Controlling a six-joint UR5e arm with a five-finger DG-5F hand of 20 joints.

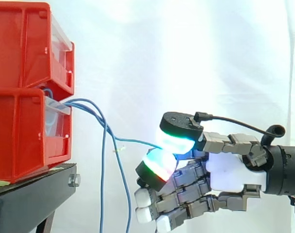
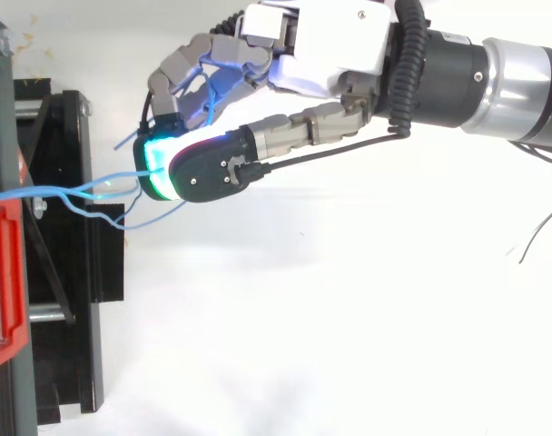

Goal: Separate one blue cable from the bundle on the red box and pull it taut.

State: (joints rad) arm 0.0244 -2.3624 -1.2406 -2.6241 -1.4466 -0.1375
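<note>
Side view: hand (image 1: 232,172) comes in from the right, level with the lower red bin (image 1: 21,136), and pinches one blue cable (image 1: 135,141) between two glowing pads (image 1: 175,141), thumb pad on top, finger pad under. Other fingers are curled in below and hold nothing that I can see. The pinch isolates a single strand, so only that one goes with the hand. The bundle (image 1: 87,108) leaves the gap between the lower bin and the upper red bin (image 1: 21,43) at their right face. Its loose strands (image 1: 122,189) hang straight down past the black stand (image 1: 36,194), apart from the hand. The pinched cable drops with the bundle, kinks, then runs near level to the right into the pads. So separated yes, taut not quite by my read: the kink and sag suggest some slack. Top view: same cable (image 2: 67,192) runs from the bin at the left edge to the pads. A couple of blue ends lie beside the fingers; whether they are caught in the pinch I cannot tell. The hand sits well right of the bins, which gives length to pull along. Next move likely calls for a steady pull to the right, away from the bins, with a firm grip. The risk is the thin strand slipping out of the pads, or a neighbour strand dragging along.
</note>
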